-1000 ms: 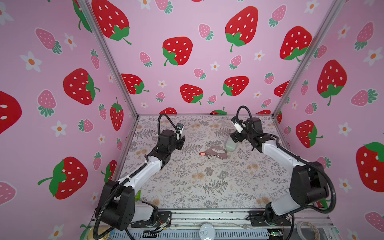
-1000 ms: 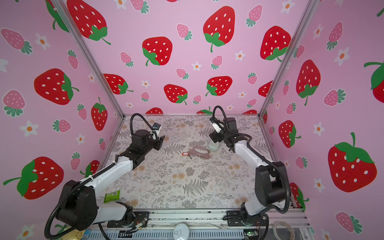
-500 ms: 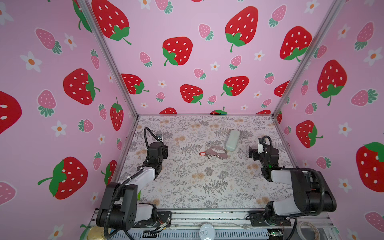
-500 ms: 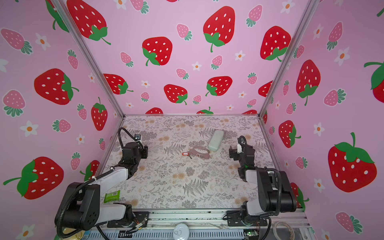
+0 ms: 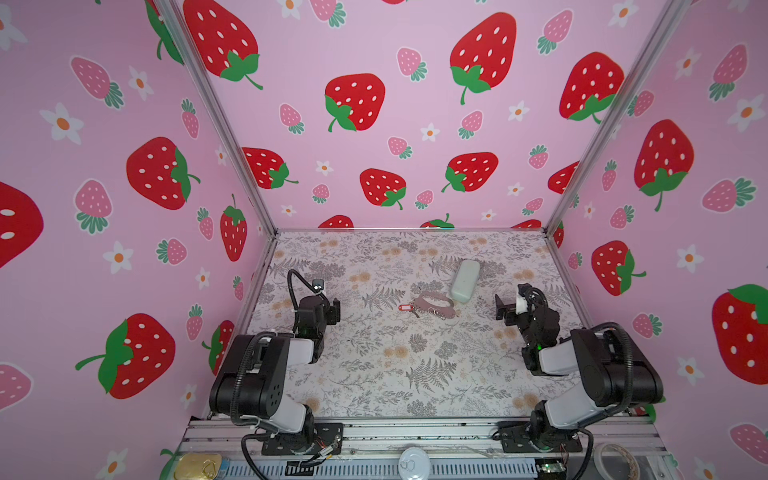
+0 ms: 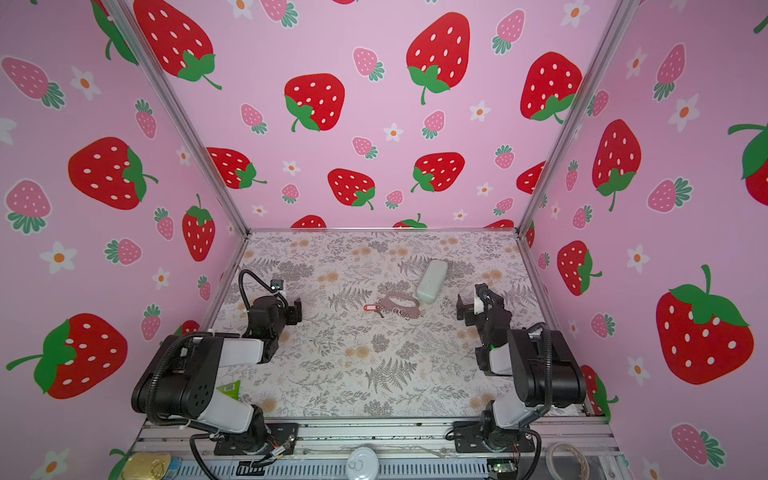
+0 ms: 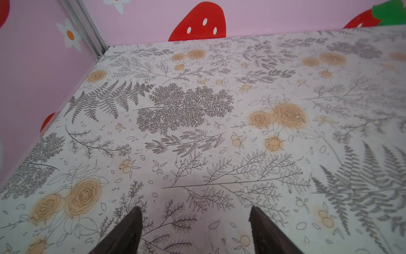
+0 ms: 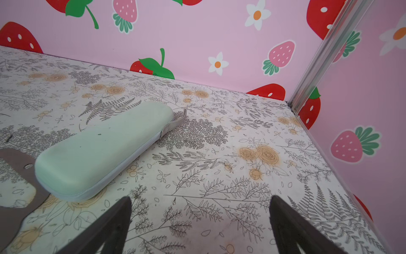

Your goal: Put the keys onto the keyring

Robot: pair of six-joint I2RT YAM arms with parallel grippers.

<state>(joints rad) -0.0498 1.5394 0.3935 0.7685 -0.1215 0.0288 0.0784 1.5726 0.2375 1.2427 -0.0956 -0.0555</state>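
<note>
Robot lab test booth: strawberry-print walls (image 5: pixel 291 54), aluminium frame posts (image 5: pixel 222 124), floral-covered tabletop (image 5: pixel 374 374).

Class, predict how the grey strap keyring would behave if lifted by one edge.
The keyring lies flat as a thin strap loop, so it would probably sag. Its chain of small rings would likely dangle and swing. It looks light and unlikely to roll.

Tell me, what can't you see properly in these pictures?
1. Key: too small in both top views to tell whether it is hooked on the keyring.
2. Red tag: label too small to read.
3. Keyring in the right wrist view: cut off by the picture's edge, partly behind the green case.
4. Left wrist view: only table and left gripper; key and keyring outside it.
</note>
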